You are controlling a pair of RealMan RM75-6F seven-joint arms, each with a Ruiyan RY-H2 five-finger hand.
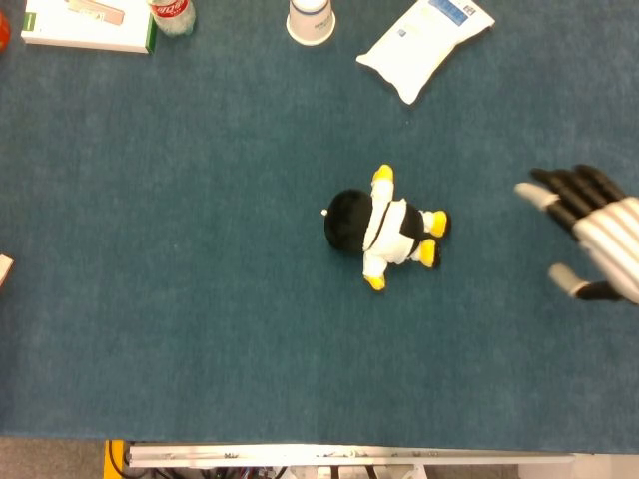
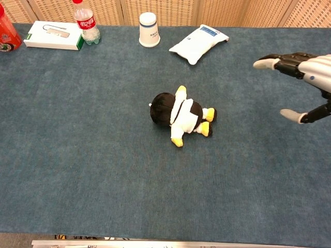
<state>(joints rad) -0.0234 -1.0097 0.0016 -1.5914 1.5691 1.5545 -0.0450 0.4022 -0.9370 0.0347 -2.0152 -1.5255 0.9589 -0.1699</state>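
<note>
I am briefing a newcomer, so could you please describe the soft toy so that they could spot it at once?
On the blue table, look near the middle, left of the open right hand. The soft toy lies there alone: a black round head, white body and yellow hands and feet.

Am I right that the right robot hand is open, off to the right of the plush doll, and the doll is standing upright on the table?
Not quite. The plush doll is lying flat on the table, not standing; the chest view shows it plainly. The rest holds: the right robot hand is open, fingers apart, off to the doll's right and clear of it.
</note>
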